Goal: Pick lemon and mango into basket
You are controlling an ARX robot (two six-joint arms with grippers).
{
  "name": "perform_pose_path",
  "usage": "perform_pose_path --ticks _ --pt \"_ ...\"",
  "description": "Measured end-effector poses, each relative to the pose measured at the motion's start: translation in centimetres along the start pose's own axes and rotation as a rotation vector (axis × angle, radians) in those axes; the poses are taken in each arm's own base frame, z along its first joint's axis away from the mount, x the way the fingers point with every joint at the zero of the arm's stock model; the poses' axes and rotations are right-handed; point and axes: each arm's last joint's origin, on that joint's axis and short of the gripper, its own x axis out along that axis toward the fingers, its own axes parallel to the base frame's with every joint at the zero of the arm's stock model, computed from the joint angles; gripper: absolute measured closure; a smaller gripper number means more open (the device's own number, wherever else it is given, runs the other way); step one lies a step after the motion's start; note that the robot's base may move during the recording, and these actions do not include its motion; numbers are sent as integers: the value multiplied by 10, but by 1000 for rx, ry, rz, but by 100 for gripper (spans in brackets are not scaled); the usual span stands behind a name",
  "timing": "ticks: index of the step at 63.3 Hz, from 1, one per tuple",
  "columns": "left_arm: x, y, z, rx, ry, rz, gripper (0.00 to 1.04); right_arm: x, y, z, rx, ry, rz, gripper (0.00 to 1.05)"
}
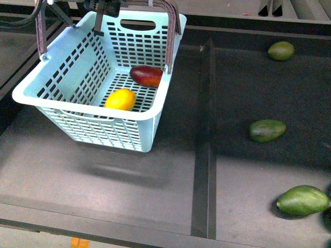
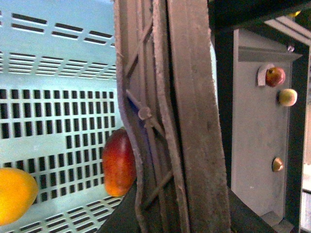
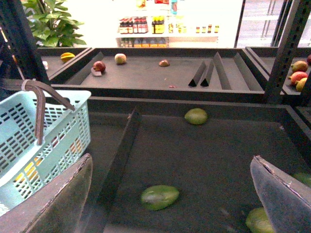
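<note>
The pale blue basket (image 1: 77, 110) hangs tilted above the left bay, its brown handles (image 1: 170, 31) swung up together. My left gripper (image 1: 106, 7) is shut on those handles at the top edge of the front view. The yellow lemon (image 1: 120, 99) and the dark red mango (image 1: 147, 76) lie inside on the slotted floor. In the left wrist view the handles (image 2: 189, 121) fill the middle, with the mango (image 2: 118, 162) and the lemon (image 2: 14, 194) to their left. My right gripper (image 3: 172, 158) is open over the right bay, holding nothing; the basket (image 3: 48, 131) is off to its side.
Four green oval fruits (image 1: 281, 50) (image 1: 267, 130) (image 1: 302, 200) lie in the right bay. A dark raised divider (image 1: 208, 129) separates the two bays. One green fruit (image 3: 159, 196) lies below the open right fingers. A rear shelf (image 3: 146, 73) holds several small fruits.
</note>
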Motion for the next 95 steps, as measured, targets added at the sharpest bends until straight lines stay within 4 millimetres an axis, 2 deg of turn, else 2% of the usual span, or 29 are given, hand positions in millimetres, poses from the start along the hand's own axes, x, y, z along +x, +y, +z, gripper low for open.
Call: perform_pose_path --ticks 5,9,17,23,30,32,35,37,40,41,44,45,47,49,52,57,65,89,95 --pt "-2 4 -3 13 4 -22 88 0 0 0 0 0 0 9" --pt "-7 9 0 13 -26 -25 72 0 0 0 0 0 0 9" --pt "-25 19 17 10 -111 9 49 0 0 0 0 0 0 9" --pt "-59 25 39 27 -195 43 31 0 0 0 0 0 0 9" --pt "-113 48 67 95 -293 137 8 0 0 0 0 0 0 9" --pt "-121 53 69 104 -297 143 5 0 0 0 0 0 0 9" --pt "-140 65 69 128 -284 151 8 0 0 0 0 0 0 9" --pt "-145 70 69 158 -248 130 9 0 0 0 0 0 0 9" --pt "-150 82 67 213 -69 -22 17 0 0 0 0 0 0 9" --pt "-153 88 67 301 -16 -92 21 0 0 0 0 0 0 9" --pt "-159 110 73 526 39 -315 32 0 0 0 0 0 -1 9" --pt "-160 114 74 537 37 -351 33 0 0 0 0 0 -1 9" --pt "-166 125 82 696 -35 -493 40 0 0 0 0 0 0 9" --pt "-174 134 93 785 -140 -613 48 0 0 0 0 0 -1 9" --pt "-184 142 107 905 -271 -686 57 0 0 0 0 0 0 9" --pt "-198 164 128 1076 -413 -699 75 0 0 0 0 0 0 9" --pt "-204 198 139 1183 -412 -672 101 0 0 0 0 0 0 9" --pt "-232 253 162 1210 -429 -668 101 0 0 0 0 0 0 9" --pt "-233 266 168 1211 -432 -693 101 0 0 0 0 0 0 9"
